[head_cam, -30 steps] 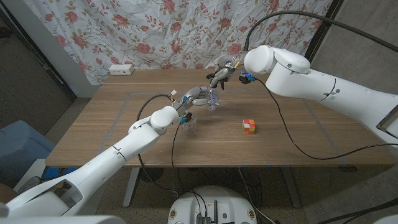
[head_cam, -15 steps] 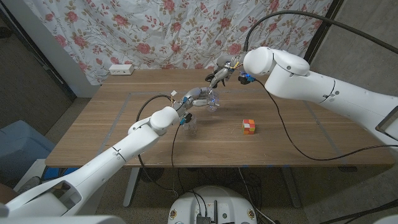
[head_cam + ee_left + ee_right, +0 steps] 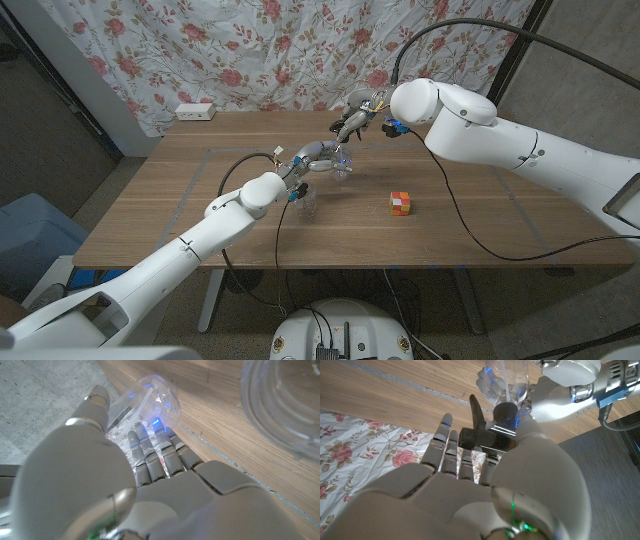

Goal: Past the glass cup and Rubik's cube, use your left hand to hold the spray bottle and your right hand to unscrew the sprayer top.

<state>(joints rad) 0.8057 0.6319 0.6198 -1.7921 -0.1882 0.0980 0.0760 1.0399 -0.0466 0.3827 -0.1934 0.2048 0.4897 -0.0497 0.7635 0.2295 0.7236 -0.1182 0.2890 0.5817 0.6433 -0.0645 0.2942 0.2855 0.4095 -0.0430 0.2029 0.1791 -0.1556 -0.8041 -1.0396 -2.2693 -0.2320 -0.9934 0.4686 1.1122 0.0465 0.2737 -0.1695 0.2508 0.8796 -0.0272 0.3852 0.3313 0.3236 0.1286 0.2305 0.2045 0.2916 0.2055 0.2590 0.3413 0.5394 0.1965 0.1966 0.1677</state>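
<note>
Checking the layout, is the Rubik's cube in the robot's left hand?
No, the Rubik's cube sits alone on the table.

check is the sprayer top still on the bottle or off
On: the black sprayer top sits on the clear spray bottle's neck.

Left arm runs from frame's lower left toward centre; left hand [image 3: 318, 158] wrapped around spray bottle [image 3: 342, 160]. Right arm enters from right edge; right hand [image 3: 356, 118] fingers close on sprayer top [image 3: 487, 430], upper centre.
</note>
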